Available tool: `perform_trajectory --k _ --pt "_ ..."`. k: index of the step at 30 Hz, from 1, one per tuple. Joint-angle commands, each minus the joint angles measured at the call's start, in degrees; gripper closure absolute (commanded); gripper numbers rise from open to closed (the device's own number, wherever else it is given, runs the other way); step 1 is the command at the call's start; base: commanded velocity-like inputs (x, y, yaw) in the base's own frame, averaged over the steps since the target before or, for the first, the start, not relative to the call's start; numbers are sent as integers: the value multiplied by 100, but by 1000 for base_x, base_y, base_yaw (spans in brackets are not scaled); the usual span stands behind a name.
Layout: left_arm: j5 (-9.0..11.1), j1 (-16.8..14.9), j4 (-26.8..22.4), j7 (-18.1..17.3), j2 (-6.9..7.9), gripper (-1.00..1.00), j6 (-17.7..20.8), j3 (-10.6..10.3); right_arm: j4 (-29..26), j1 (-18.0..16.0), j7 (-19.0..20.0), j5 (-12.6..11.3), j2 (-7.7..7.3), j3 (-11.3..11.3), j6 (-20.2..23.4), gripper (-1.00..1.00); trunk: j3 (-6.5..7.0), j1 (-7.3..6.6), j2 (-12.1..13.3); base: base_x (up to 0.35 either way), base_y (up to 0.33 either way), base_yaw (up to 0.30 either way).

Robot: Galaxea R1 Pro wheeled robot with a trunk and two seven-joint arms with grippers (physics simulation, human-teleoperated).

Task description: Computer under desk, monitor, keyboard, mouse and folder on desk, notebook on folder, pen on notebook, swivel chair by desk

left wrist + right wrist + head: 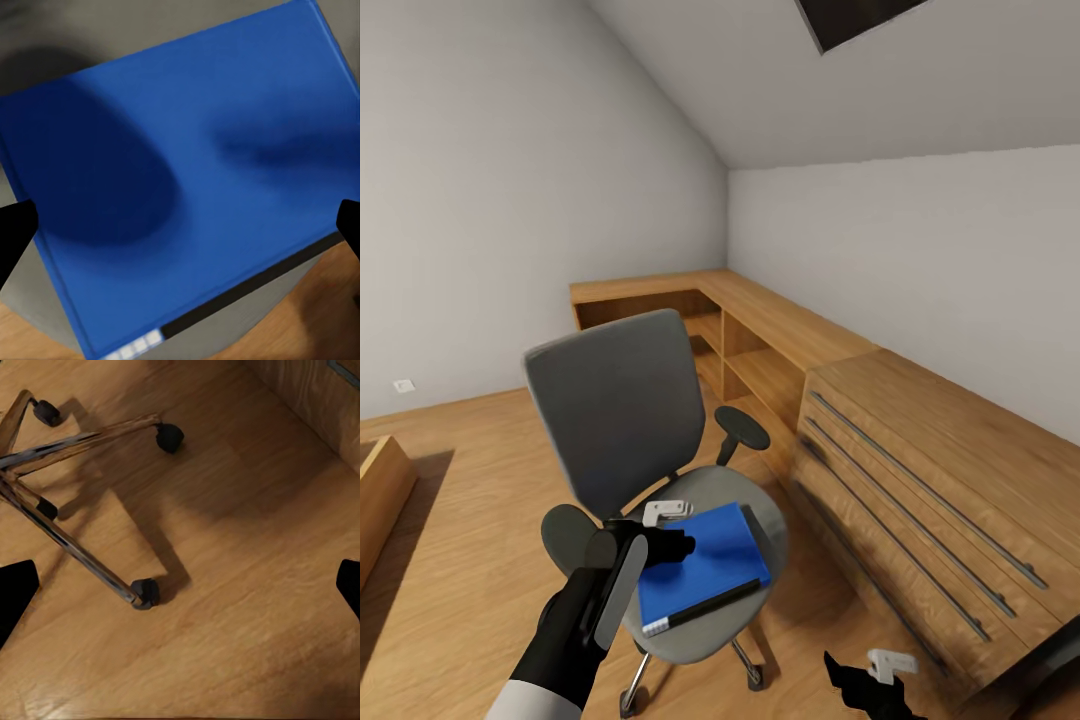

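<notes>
A bare attic-like room with pale walls and a sloping ceiling is surrounding the robot, with a wood floor (460, 470) underfoot and a light wooden drawer cabinet (920, 480) running along the right wall. The swivel chair (625, 420) is standing just in front of the robot, and the blue folder (705, 560) is lying flat on its grey seat, its long axis running from the near-left to the far-right corner of the seat. The left gripper (660, 530) is hovering right above the middle of the folder, and in its wrist view its fingers are standing spread wide on either side of the blue cover. The right gripper (880, 670) is hanging low beside the chair, also spread open, looking down at the chrome base (67, 532). The left arm is clearly the nearer one for a pick.
</notes>
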Motion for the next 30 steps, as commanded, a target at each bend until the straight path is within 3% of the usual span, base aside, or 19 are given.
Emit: perform_trajectory --k 1,4,10,30 --pt "61 -4 -4 57 0 -100 17 -5 -69 -4 127 -80 -20 -28 118 -100 -5 -1 -2 0 0 0" --pt "58 -4 -4 52 0 -100 17 -3 -273 -4 280 -216 -69 -33 471 -100 -5 -1 -2 0 0 0" --pt "56 -4 -4 58 0 -100 7 9 -382 -4 358 -383 -91 -35 652 -100 -5 -1 -2 0 0 0" --pt "56 -3 -4 65 0 -100 -194 -18 -373 5 357 -441 -94 -36 418 -100 -5 -1 -2 124 0 0"
